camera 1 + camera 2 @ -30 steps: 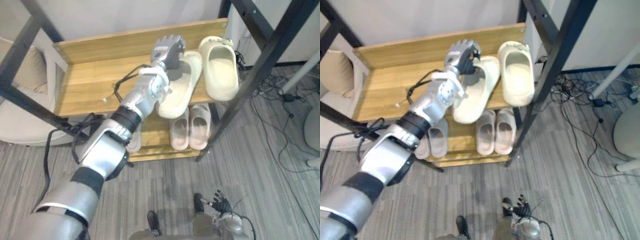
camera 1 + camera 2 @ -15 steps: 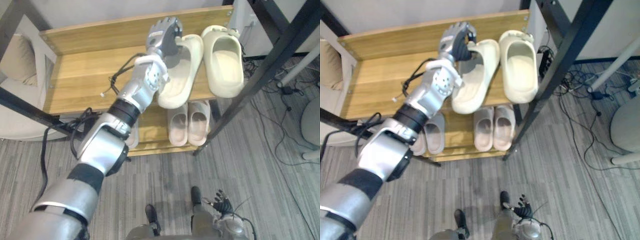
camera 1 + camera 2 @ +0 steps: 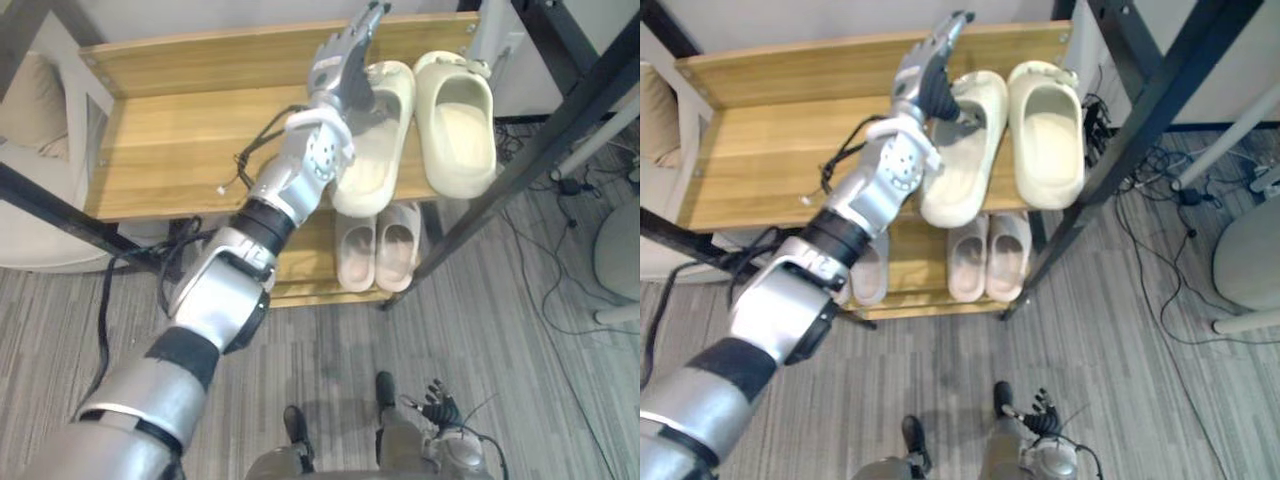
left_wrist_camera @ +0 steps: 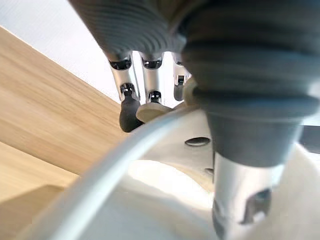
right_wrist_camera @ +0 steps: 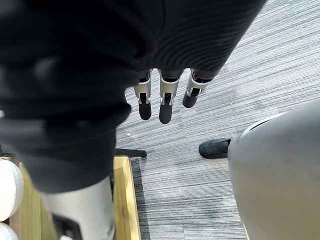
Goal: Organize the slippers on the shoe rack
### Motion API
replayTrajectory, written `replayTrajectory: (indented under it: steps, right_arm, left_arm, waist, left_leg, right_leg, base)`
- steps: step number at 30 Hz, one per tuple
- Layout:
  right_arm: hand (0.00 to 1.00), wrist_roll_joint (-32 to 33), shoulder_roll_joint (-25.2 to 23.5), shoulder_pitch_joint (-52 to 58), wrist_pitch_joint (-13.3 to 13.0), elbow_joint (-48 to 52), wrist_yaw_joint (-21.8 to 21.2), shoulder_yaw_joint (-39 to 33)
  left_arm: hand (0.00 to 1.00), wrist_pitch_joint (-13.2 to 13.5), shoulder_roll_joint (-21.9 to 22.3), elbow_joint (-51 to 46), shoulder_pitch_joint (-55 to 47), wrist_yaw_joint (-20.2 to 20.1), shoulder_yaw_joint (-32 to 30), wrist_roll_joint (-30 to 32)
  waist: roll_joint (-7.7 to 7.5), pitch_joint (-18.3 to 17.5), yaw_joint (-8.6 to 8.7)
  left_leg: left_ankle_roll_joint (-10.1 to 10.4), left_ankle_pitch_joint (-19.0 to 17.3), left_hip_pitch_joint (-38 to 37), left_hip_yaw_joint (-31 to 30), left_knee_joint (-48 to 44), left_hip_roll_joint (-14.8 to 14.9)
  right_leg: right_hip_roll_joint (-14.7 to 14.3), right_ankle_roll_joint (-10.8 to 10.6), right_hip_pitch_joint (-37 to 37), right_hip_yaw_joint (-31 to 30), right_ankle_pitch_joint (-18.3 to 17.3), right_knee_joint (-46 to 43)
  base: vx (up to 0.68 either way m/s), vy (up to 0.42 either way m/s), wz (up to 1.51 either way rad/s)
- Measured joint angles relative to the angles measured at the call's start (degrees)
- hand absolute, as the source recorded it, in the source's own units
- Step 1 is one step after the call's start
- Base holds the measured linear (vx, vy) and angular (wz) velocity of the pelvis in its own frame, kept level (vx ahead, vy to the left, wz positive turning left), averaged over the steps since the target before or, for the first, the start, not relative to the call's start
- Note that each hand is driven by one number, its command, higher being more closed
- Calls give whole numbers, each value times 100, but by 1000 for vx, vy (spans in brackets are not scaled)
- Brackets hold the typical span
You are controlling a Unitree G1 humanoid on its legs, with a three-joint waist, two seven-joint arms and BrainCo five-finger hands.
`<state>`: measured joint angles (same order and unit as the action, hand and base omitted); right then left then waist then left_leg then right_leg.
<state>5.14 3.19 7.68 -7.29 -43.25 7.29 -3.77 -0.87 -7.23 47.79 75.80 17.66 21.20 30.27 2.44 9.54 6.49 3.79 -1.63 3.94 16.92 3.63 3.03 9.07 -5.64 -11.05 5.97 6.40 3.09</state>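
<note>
Holds the left robot hand [image 3: 345, 60] over the toe end of a cream slipper [image 3: 372, 165] on the shoe rack's top shelf [image 3: 170, 150], fingers straight and apart, clamping nothing. Catches from the left wrist what the head misses: fingertips [image 4: 128, 107] at the slipper's rim, a vent hole in its upper. Finds the heel jutting past the front edge below the hand, bare wood to its left, a second cream slipper [image 3: 457, 120] just right. Hangs the right robot hand [image 3: 438, 408] low, fingers relaxed.
</note>
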Motion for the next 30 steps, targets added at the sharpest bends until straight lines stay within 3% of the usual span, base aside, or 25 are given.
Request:
replayTrajectory:
  steps: [6, 20, 30]
  right_arm:
    - [0, 0, -37, 19, 1, -28, -2, 0]
    - [0, -1, -32, -14, 1, -211, -4, -8]
    - [0, 1, 8, -77, -1, -578, 7, -2]
  left_arm:
    - [0, 20, 56, -115, 0, 29, 0, -184]
    - [0, 56, 163, -141, -54, 24, 21, -285]
    - [0, 399, 106, -1427, -1589, 128, -367, -1770]
  waist:
    - [-69, -19, 0]
    - [-61, -79, 18]
    - [-15, -351, 4]
  left_leg:
    - [-1, 0, -35, -44, -65, 4]
    - [-5, 27, -97, -292, -73, -8]
    - [-21, 71, -167, -536, -80, -39]
  right_leg:
    - [6, 0, 91, 32, -1, 0]
    - [13, -1, 312, 250, 1, 97]
    - [42, -1, 541, 437, 1, 167]
  base:
    - [-51, -22, 4]
    - [-11, -22, 7]
    - [-23, -21, 11]
